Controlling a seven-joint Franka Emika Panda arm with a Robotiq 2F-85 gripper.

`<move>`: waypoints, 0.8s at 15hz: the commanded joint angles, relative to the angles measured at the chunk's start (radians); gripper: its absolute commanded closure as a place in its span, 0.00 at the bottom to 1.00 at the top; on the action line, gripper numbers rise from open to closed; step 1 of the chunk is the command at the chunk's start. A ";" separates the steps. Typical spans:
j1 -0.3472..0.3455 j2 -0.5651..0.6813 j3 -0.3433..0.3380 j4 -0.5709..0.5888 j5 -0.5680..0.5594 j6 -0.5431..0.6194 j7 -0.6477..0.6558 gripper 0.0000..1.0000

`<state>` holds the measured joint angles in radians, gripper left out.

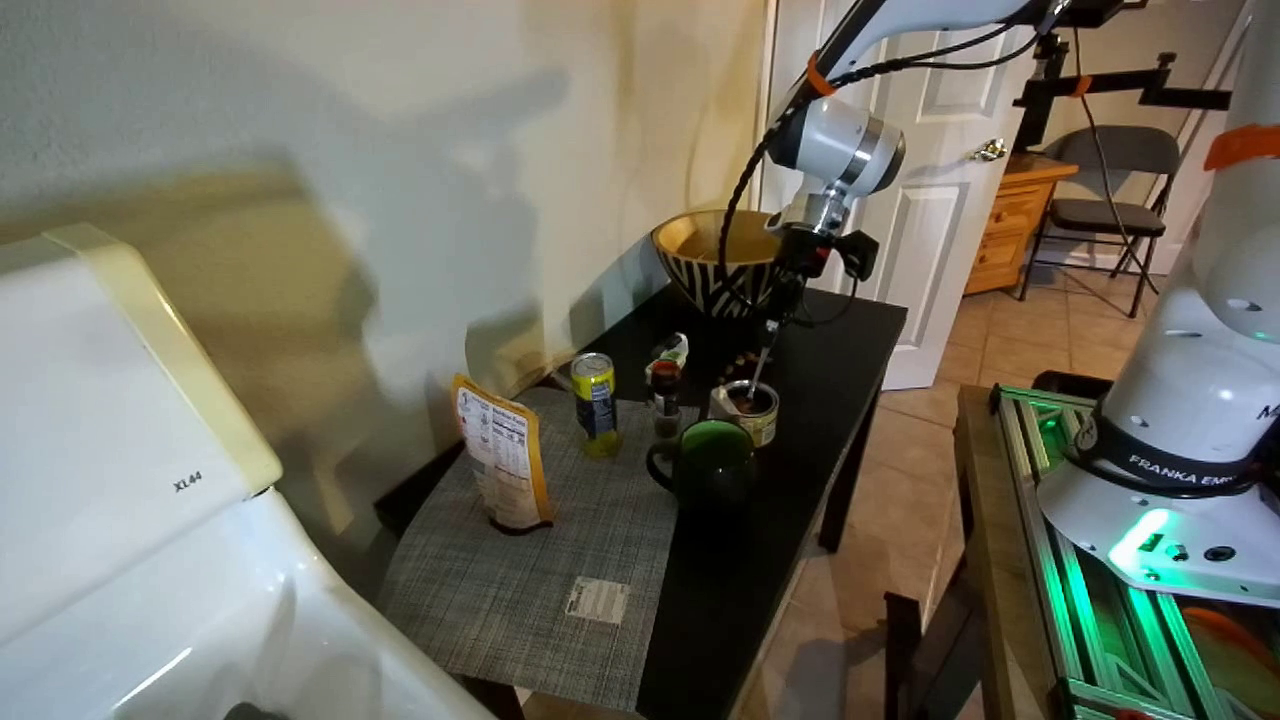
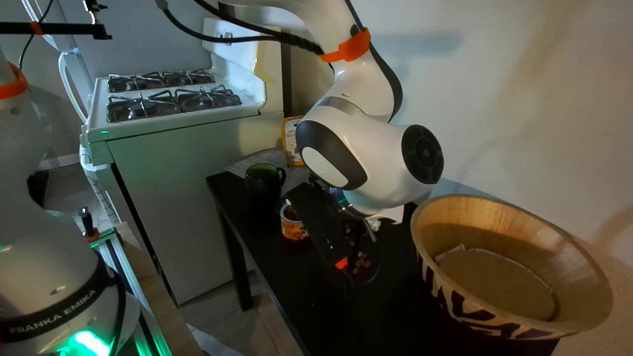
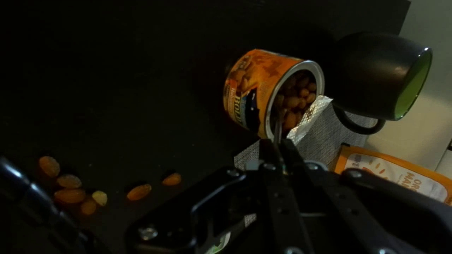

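The gripper hangs near the open can, a dark mug just beside the can. A metal utensil, clamped between the jaws, dips into the can; loose nuts lie near the can.

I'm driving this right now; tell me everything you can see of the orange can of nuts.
The can is short and round, with an orange printed label and a silvery, metallic-looking rim. It stands upright and open on the black table, beside the dark mug; whether they touch is unclear. A crinkled foil flap juts out at the rim, and brown nuts show inside. A slim utensil, held in the tool, reaches into the opening.
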<state>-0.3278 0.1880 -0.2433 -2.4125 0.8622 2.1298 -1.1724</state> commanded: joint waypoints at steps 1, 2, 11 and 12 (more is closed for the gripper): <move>-0.012 -0.012 -0.006 0.009 0.008 -0.048 -0.023 0.98; -0.012 -0.012 -0.007 0.011 0.006 -0.052 -0.022 0.98; -0.029 0.012 -0.017 0.020 0.020 -0.131 -0.043 0.98; -0.032 0.015 -0.020 0.020 0.021 -0.137 -0.045 0.98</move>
<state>-0.3430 0.1886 -0.2534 -2.4016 0.8623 2.0394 -1.1888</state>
